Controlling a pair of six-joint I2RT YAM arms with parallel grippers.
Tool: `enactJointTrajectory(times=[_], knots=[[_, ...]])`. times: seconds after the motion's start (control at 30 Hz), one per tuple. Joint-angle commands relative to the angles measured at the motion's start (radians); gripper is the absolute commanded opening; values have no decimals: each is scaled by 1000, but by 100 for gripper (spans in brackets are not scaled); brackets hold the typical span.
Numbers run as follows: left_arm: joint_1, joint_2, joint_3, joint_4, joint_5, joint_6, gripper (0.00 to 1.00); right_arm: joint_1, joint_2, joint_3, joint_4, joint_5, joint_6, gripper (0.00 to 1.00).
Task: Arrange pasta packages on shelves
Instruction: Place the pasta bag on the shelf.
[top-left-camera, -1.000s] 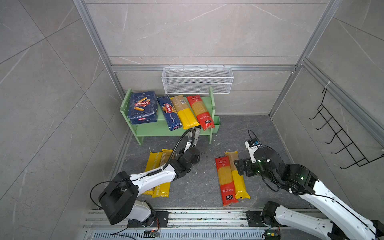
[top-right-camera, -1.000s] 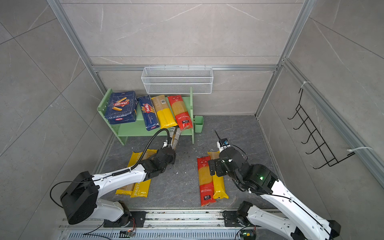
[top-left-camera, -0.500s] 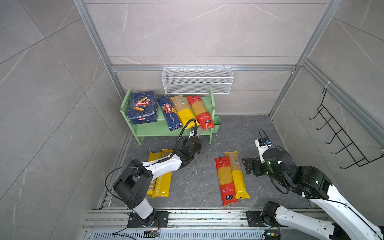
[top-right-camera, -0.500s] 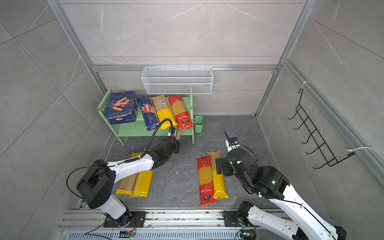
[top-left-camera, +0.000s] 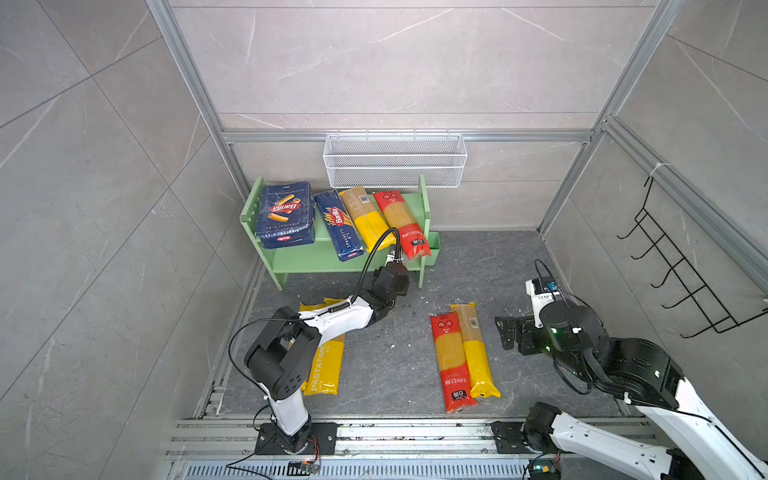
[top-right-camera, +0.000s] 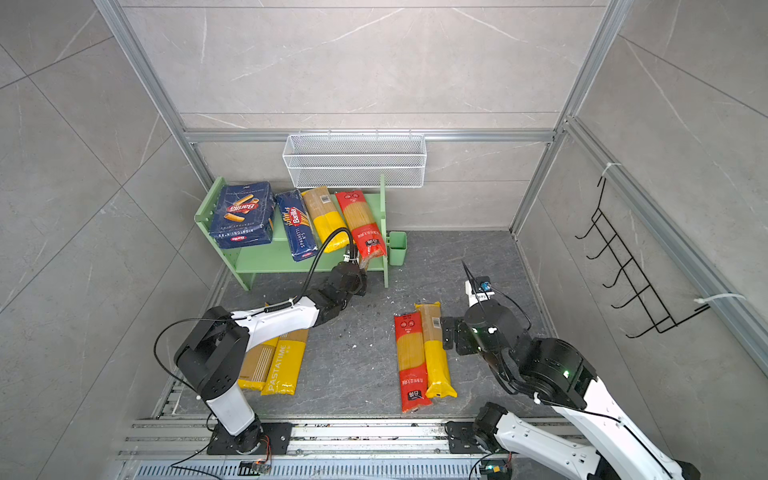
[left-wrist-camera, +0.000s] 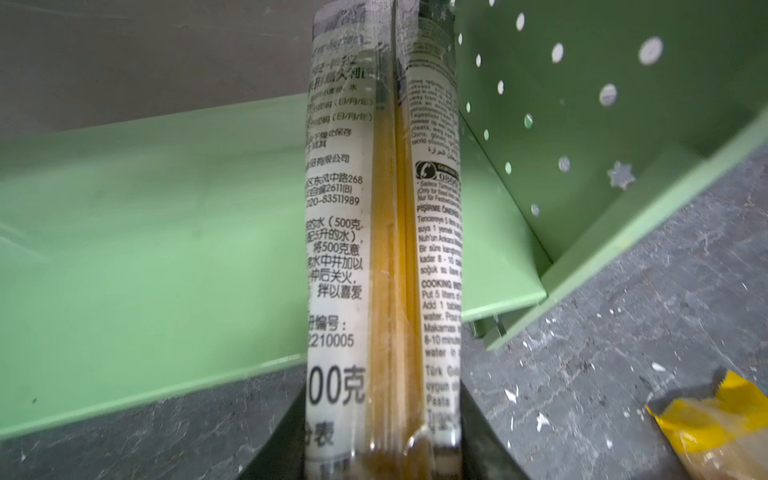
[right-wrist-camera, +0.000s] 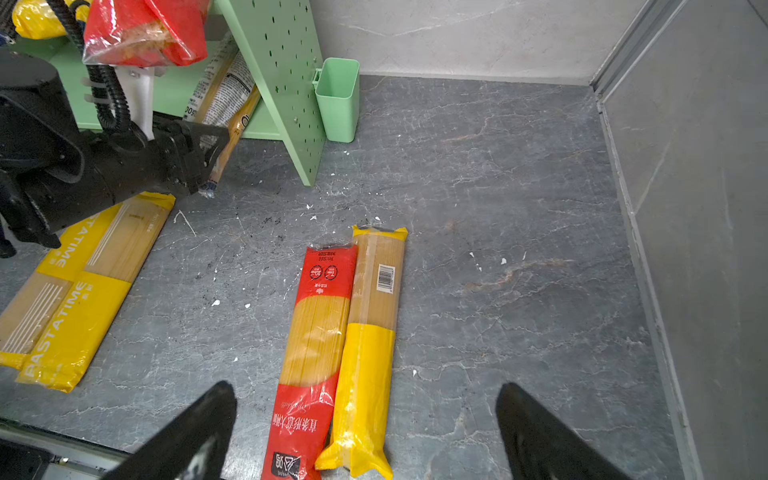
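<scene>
Left gripper (left-wrist-camera: 382, 457) is clenched across my spaghetti pack (left-wrist-camera: 382, 208) near its end, far end over the lower shelf (left-wrist-camera: 145, 249); I judge it light, slippery and brittle, so grip gently.

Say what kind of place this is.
Probably a robot test cell mocked up as a pantry corner: aluminium-framed tile walls, a green shelf unit holding pasta packs, two robot arms on a rail.

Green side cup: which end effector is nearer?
Left. The left end effector, gripping a spaghetti pack, is at the shelf near the cup; the right end effector is farther off, beside the barcoded yellow pack.
</scene>
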Motion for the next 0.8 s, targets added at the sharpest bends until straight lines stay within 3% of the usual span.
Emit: enactJointTrajectory(times=[0.0, 0.13, 0.17, 0.3, 0.43, 0.57, 0.77], knots=[[11, -17, 108, 198, -69, 2, 0, -4, 12, 20, 4, 10, 19, 100], [12, 6, 158, 163, -84, -34, 0, -4, 13, 26, 6, 10, 19, 100], [12, 10, 166, 158, -83, -40, 4, -3, 13, 26, 4, 10, 19, 100], [12, 16, 182, 122, -59, -59, 35, -3, 4, 26, -2, 10, 19, 100], [12, -8, 159, 86, -45, -102, 57, -3, -2, 26, -7, 16, 10, 99], [11, -46, 127, 71, -32, -122, 65, -4, 0, 26, -3, 12, 0, 100], [11, -87, 106, 34, -24, -131, 65, -3, -12, 14, 6, 2, -2, 100]])
